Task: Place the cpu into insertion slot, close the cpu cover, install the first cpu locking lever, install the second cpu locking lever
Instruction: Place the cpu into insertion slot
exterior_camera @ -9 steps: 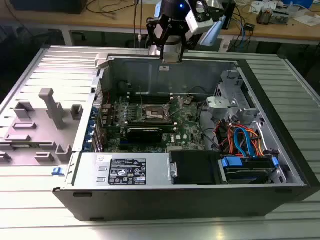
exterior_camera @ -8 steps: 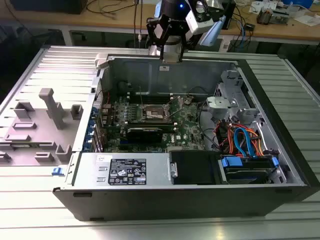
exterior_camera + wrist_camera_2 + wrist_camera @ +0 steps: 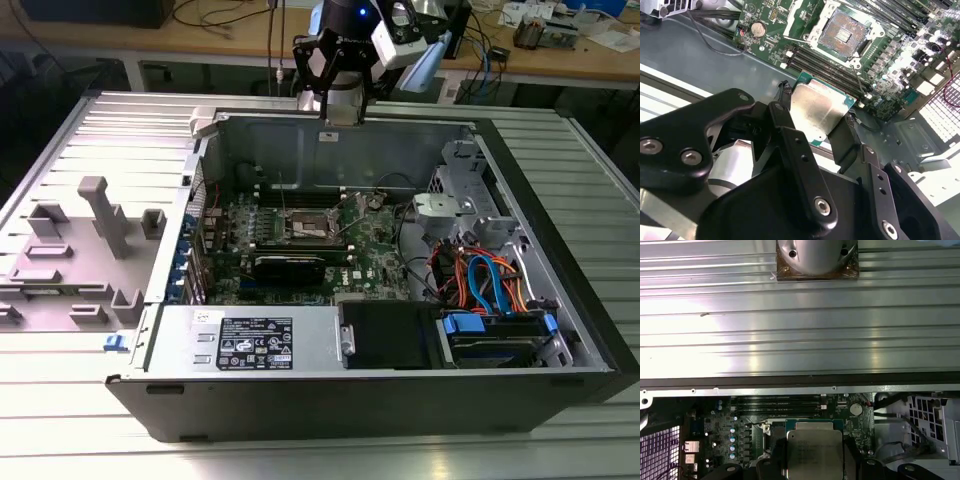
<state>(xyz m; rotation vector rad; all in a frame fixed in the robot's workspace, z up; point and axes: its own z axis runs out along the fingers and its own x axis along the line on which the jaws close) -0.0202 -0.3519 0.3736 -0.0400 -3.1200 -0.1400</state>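
Note:
My gripper is shut on the cpu, a flat silvery square on a green carrier edge, pinched between two black fingers. The first wrist view shows the same cpu in the gripper, hanging above the green motherboard. The insertion slot, with a dark pin field and a silver rim, lies open and uncovered some way beyond the held chip. It appears again as the insertion slot at the board's middle in the exterior view. There the arm's wrist hovers over the case's far wall.
The open computer case lies on a ribbed metal table. Long black memory slots run beside the socket. A black card, coloured cables and a drive cage crowd the exterior view's right. Grey fixtures stand at its left.

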